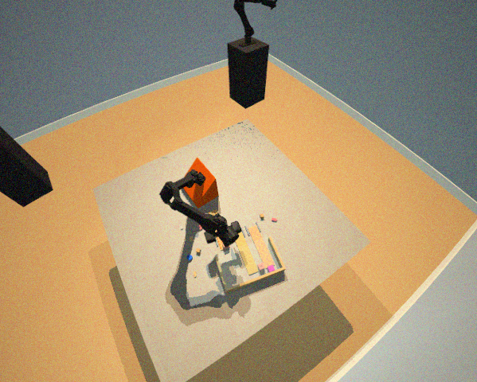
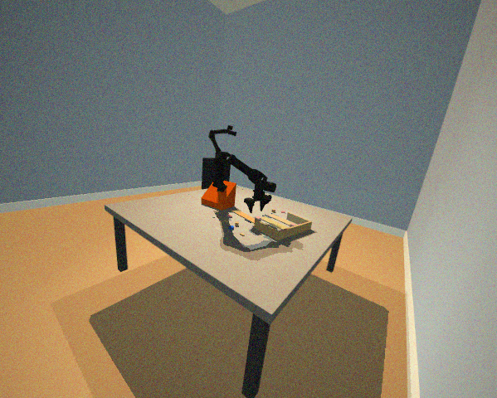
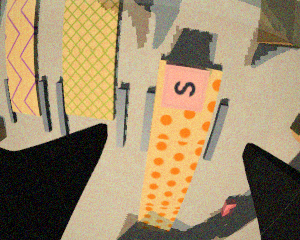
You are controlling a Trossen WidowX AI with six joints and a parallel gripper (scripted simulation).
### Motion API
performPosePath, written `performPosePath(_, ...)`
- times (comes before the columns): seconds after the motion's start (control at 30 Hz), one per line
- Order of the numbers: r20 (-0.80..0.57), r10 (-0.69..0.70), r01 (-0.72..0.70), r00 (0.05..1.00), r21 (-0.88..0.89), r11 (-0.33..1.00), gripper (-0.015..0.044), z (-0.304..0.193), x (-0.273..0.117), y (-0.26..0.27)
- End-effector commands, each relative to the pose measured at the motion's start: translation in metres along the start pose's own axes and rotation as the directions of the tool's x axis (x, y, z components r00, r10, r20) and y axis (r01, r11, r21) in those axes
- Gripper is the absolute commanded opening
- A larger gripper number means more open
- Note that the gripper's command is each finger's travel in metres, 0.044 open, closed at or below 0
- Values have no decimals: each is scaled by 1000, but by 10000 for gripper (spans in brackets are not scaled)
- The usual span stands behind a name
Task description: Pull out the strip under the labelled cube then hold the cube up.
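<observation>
The labelled cube is pink with a black S on top. It rests on the far end of the strip with orange dots, which lies between two grey rails. The strip's near end sticks out beyond the rails. My gripper is open and empty, above the dotted strip, with its fingers to either side of it. In the top view the arm hides the fingertips and most of this strip.
A green cross-hatched strip and a purple zigzag strip lie beside it between their own rails. A low wooden wall surrounds the strips' far part. A blue ball and several small blocks lie outside it.
</observation>
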State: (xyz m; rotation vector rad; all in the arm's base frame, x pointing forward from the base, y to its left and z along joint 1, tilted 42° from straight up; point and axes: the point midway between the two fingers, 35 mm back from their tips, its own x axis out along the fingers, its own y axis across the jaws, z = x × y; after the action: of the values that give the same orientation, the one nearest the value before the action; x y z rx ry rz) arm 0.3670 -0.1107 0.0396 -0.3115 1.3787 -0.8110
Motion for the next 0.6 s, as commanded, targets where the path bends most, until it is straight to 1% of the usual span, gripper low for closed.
performPosePath(0.0, 4, -3, 3, 1000, -2, 1000, 440, 15, -2, -1)
performPosePath(0.13, 4, -3, 3, 1000, -2, 1000, 440, 26, -4, -1)
performPosePath(0.37, 4, -2, 2, 1000, -2, 1000, 256, 26, 5, -1)
performPosePath(0.57, 4, -3, 3, 1000, -2, 1000, 250, 27, 14, -1)
